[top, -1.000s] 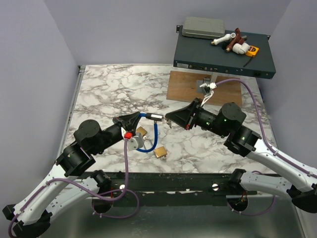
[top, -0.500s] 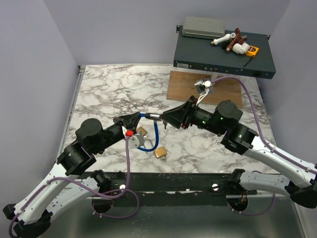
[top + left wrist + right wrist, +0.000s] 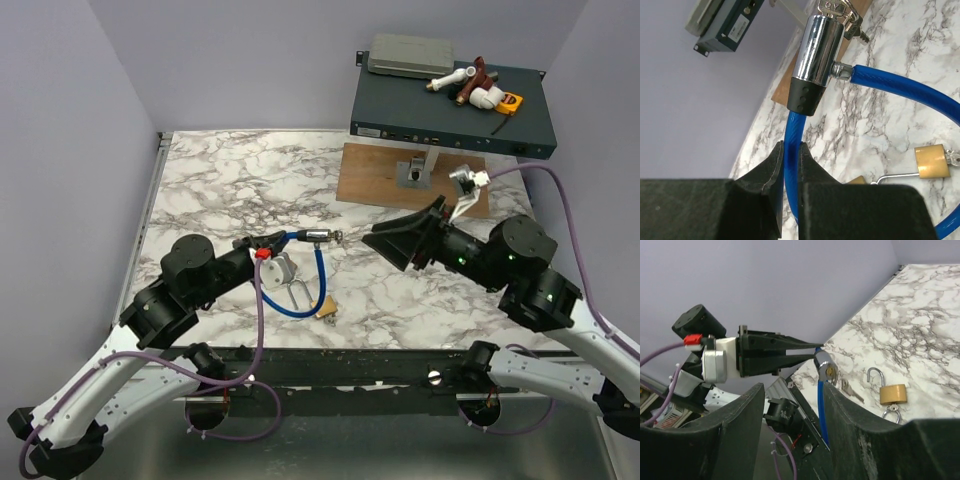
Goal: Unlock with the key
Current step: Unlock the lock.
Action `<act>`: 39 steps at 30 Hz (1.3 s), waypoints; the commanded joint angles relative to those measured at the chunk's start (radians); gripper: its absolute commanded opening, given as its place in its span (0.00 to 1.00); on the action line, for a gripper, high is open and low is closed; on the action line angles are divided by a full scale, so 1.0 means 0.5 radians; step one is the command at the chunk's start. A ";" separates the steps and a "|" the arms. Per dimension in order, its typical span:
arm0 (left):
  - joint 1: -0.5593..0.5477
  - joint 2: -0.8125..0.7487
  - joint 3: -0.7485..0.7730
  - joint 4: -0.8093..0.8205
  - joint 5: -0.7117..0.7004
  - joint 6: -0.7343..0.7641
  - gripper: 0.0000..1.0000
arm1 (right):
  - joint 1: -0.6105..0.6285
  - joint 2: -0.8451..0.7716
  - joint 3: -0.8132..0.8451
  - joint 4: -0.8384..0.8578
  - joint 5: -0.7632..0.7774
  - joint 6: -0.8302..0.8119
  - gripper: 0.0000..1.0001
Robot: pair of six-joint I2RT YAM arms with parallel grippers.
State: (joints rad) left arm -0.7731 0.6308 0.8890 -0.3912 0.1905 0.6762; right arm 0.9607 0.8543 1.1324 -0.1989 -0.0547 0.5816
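**Left claw clamped on the cable, right claw hanging loose**

I've got two claws in shot. My left claw (image 3: pixel 790 150) is clenched on the one blue cable lock (image 3: pixel 890 90), pinching the cable just below its black-and-chrome barrel (image 3: pixel 815 55). The barrel is held up off the desk (image 3: pixel 220 180) and points right. The key (image 3: pixel 836 9) sits at the barrel's right end. There's more than one silvery key bunched there, and I can't settle the count. My right claw (image 3: pixel 794 389) is released, fingers spread and empty, just right of the key and not touching it. Two brass padlocks (image 3: pixel 930 161) lie on the marble beside the cable's loop. Far right are one wooden board (image 3: pixel 400 185) and one dark equipment box (image 3: pixel 450 110).
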 commanded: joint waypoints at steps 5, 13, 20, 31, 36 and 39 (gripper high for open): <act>0.036 0.199 0.254 0.060 -0.112 -0.397 0.00 | 0.013 0.095 -0.233 -0.082 -0.456 0.079 0.51; 0.040 0.176 0.279 0.053 -0.069 -0.414 0.00 | 0.013 0.279 -0.241 -0.025 -0.401 -0.041 0.52; 0.046 0.174 0.310 0.057 -0.026 -0.462 0.00 | 0.031 0.397 -0.250 0.152 -0.392 -0.057 0.46; 0.097 0.132 0.367 -0.079 0.527 -0.820 0.38 | 0.046 0.274 -0.327 0.214 -0.445 -0.326 0.01; 0.150 0.133 0.373 -0.157 0.728 -0.940 0.71 | 0.045 0.273 -0.243 0.067 -0.676 -0.517 0.01; 0.186 0.188 0.434 -0.240 0.781 -0.926 0.74 | 0.047 0.263 -0.208 0.027 -0.755 -0.588 0.01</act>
State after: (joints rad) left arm -0.7048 0.7013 1.0569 -0.4549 0.4637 0.2630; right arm 0.9817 1.0031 0.9733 -0.1696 -0.3267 0.3820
